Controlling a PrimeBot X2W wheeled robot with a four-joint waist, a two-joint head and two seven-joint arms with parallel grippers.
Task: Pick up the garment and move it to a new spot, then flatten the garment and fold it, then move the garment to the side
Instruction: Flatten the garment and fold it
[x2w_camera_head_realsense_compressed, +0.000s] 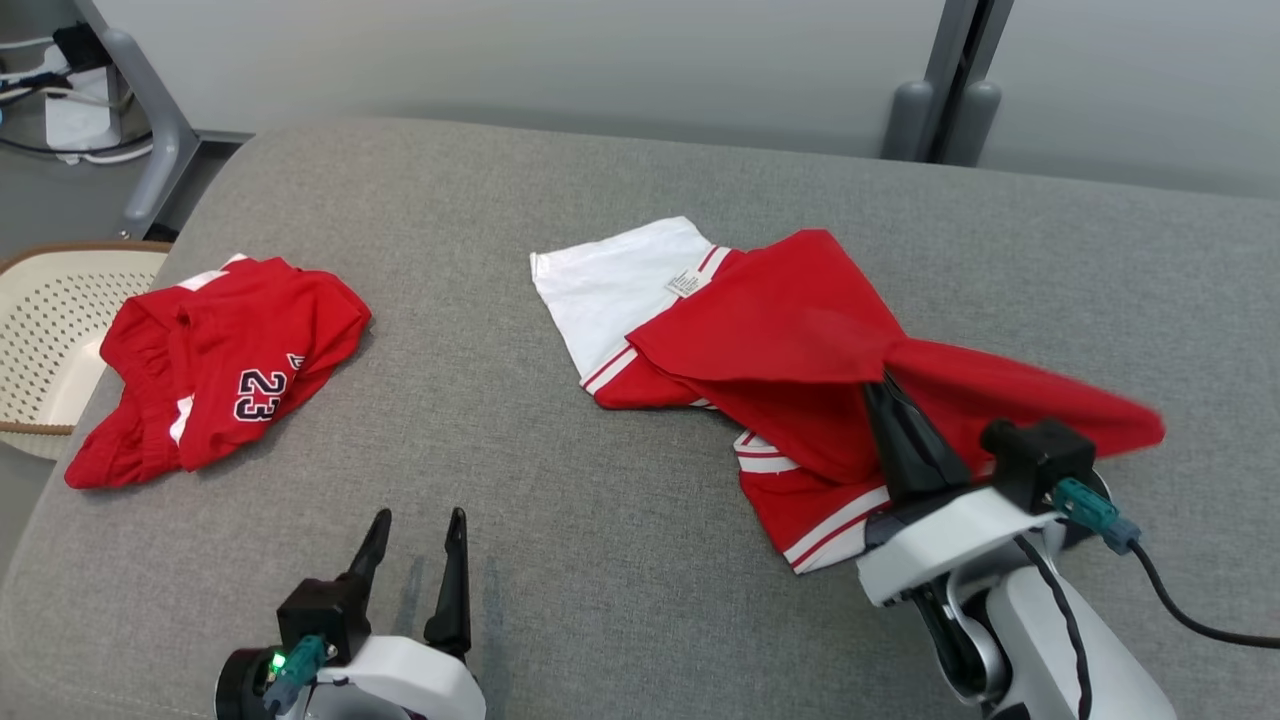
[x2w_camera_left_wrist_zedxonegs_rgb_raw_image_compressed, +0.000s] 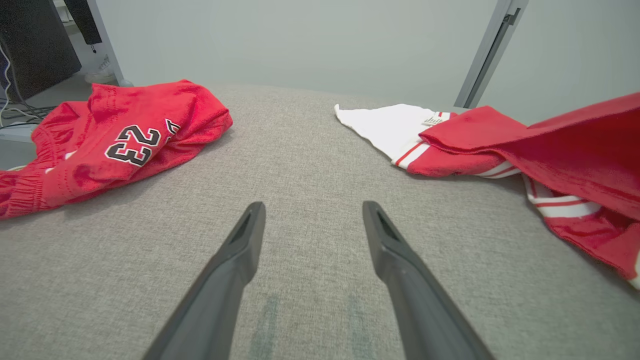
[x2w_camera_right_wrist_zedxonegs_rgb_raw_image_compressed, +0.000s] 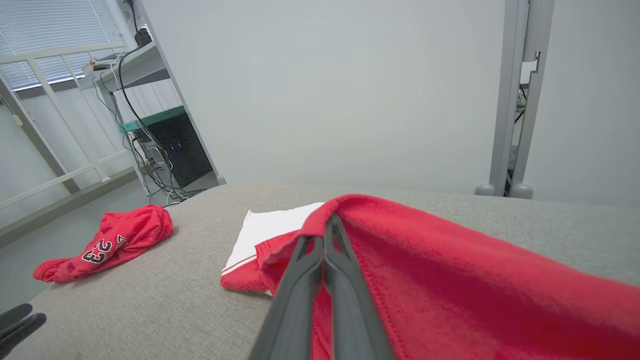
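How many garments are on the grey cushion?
2: red number-23 shorts at the left; a red-and-white garment right of centre, pinched by the right gripper. More could hide beneath.

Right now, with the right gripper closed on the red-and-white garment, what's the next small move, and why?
Probably open the right gripper. It is shut on a red fold of the garment, but most of the cloth, including the white part, lies on the grey cushion. The left gripper hangs open, apart from it.
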